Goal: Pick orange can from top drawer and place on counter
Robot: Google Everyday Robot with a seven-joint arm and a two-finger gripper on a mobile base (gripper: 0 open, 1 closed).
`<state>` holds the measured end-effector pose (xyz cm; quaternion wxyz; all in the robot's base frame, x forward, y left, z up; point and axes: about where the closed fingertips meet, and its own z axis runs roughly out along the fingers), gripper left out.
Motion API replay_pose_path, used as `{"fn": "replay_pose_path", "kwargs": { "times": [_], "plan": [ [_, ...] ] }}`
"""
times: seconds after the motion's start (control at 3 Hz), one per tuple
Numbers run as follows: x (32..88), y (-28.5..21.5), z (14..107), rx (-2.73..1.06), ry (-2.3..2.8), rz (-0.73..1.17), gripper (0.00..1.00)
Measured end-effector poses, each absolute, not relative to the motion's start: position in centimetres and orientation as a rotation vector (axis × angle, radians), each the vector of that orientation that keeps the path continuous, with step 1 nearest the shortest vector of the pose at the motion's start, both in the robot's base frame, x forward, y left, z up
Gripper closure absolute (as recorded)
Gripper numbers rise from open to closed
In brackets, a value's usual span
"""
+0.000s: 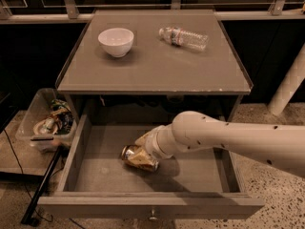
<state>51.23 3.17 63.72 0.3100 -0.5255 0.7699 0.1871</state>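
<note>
The orange can lies on its side on the floor of the open top drawer, left of centre, silver end facing left. My gripper reaches in from the right on a cream arm and sits right over the can, covering its right part. The can rests low in the drawer. The counter is the grey cabinet top above the drawer.
A white bowl stands on the counter's back left, and a clear plastic bottle lies at its back right. A plastic bin of clutter sits on the floor left of the drawer. A white post stands at the right.
</note>
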Motion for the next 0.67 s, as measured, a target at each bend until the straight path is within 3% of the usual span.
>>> {"fn": "replay_pose_path", "kwargs": {
  "times": [0.33,0.67],
  "plan": [
    [51.23,3.17,63.72,-1.388,2.034,0.494,0.84],
    [51.22,3.17,63.72,-1.388,2.033,0.494,1.00]
  ]
}}
